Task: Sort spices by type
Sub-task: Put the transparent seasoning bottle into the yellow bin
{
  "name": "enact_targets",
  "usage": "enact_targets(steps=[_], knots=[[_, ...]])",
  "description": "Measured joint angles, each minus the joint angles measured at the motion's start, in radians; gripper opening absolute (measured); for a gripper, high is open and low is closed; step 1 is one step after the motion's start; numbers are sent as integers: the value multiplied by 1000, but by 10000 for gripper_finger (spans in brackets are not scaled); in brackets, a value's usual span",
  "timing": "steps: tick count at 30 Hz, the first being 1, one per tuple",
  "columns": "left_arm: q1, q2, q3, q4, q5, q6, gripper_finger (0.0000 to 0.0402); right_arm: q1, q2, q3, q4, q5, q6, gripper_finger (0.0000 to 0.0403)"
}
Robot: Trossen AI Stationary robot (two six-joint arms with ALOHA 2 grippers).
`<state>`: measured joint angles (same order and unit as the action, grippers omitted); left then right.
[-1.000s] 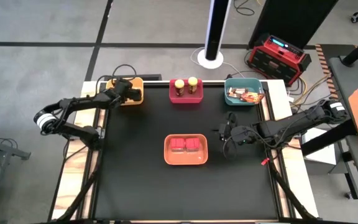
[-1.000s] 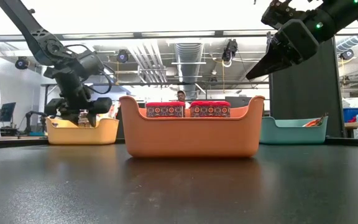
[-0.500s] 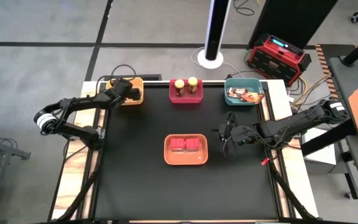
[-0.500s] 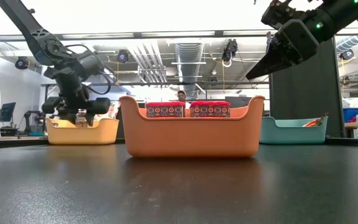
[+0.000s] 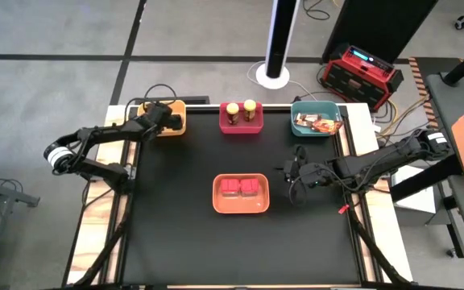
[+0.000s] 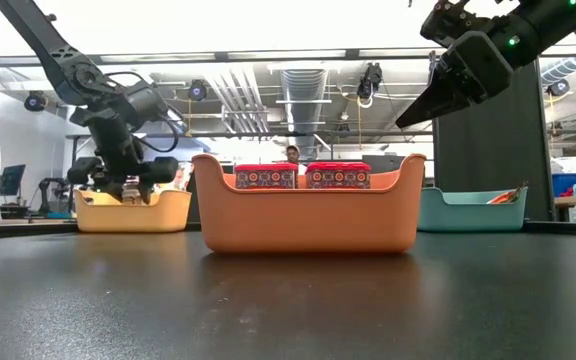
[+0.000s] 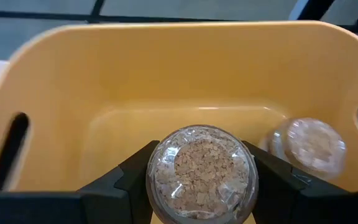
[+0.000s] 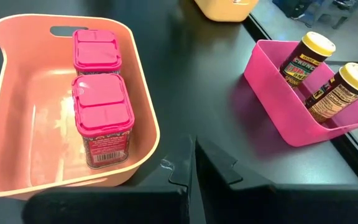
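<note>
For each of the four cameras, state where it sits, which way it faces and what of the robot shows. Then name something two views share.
High: overhead, straight down; both arms, left hand over yellow tray.
Low: table height, level across; orange tray, both arms from above.
Left wrist: into the yellow tray; own fingers grip a clear shaker, second shaker beside.
Right wrist: past its shut hand; red tubs, yellow-lidded jars.
Shared: the red tubs, in right wrist, low and high views.
</note>
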<state>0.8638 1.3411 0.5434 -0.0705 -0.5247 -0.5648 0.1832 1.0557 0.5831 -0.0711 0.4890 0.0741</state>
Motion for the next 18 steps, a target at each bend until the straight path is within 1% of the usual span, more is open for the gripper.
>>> enact_targets(steps=[7, 13, 18], knots=[[2, 0, -1, -8, -16, 74, 183, 0, 0, 0, 0, 0, -1, 12], [2, 0, -1, -10, -16, 73, 183, 0, 0, 0, 0, 0, -5, 12], [2, 0, -1, -30, -9, 37, 183, 0, 0, 0, 0, 0, -5, 12]])
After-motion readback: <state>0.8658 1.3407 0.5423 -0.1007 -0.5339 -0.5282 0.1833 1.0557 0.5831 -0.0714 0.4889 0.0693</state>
